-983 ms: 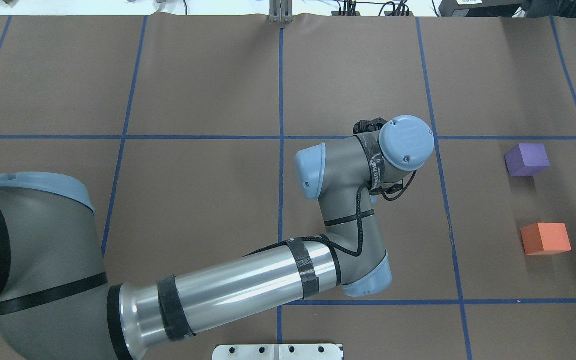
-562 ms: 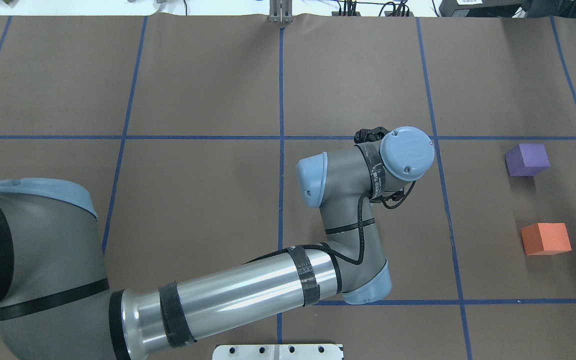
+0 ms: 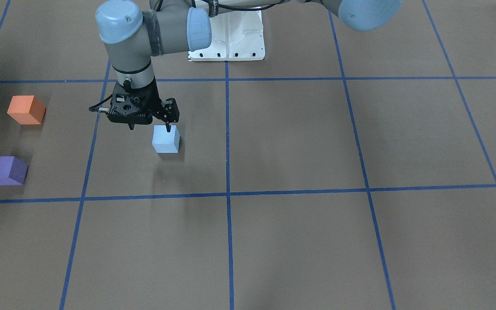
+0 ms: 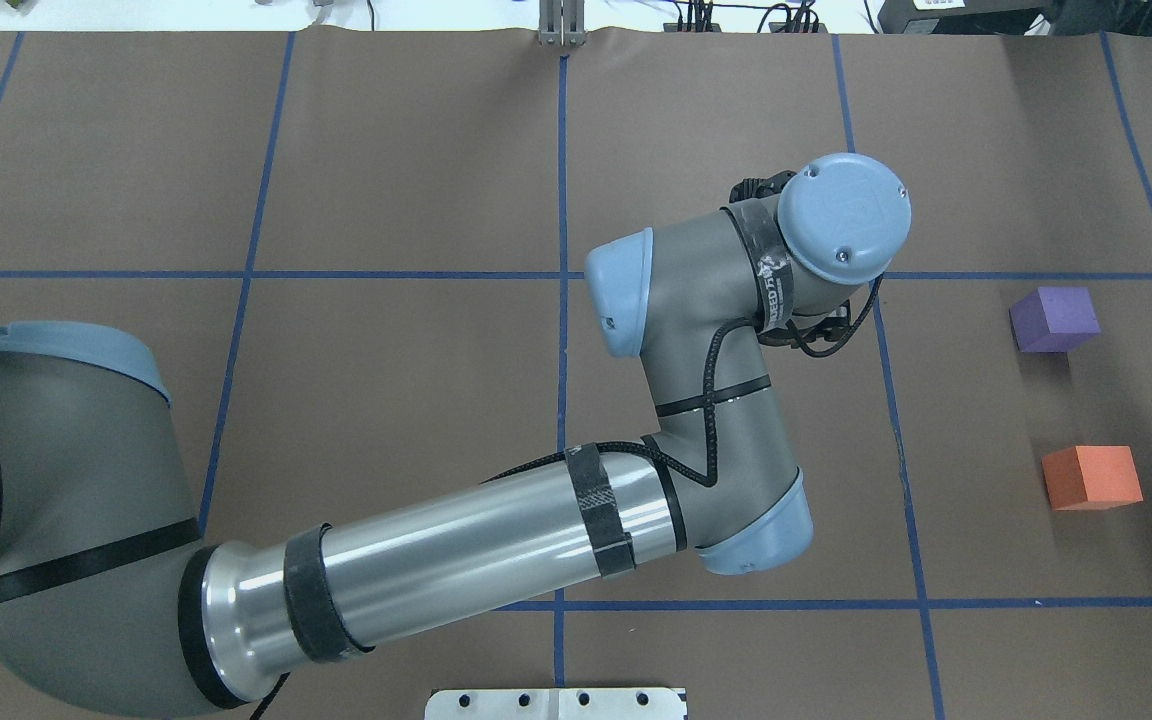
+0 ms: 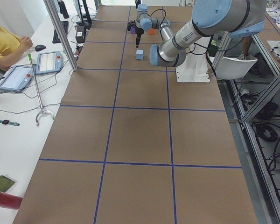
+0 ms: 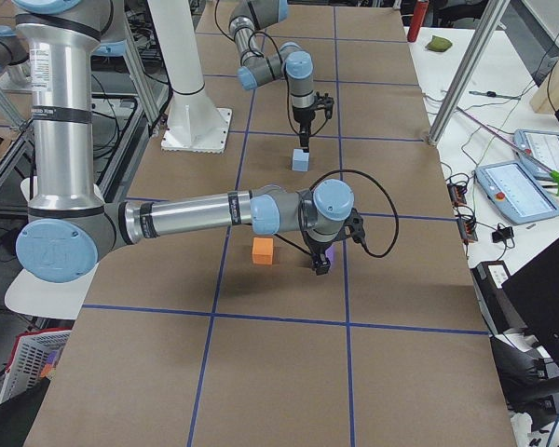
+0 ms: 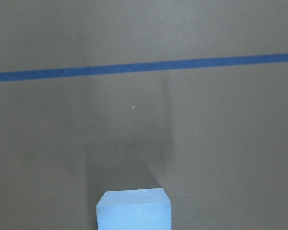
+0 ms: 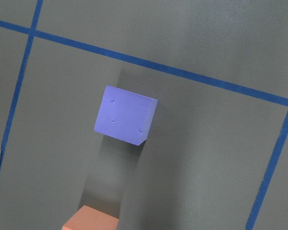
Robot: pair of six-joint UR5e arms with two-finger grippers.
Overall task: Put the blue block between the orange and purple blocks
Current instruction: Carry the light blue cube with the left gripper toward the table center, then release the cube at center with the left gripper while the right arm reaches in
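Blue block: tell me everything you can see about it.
The blue block is a pale, matte cube, foam-like, sitting flat on the brown table. The open left gripper hangs just above it; whether one fingertip touches its top is unclear. It lies well apart from the orange block and purple block, not between them.

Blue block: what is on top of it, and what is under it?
Above the block hangs the left tool, open, one fingertip over its robot-side top edge; whether they touch I cannot tell. It stands on the brown table; its underside is hidden.
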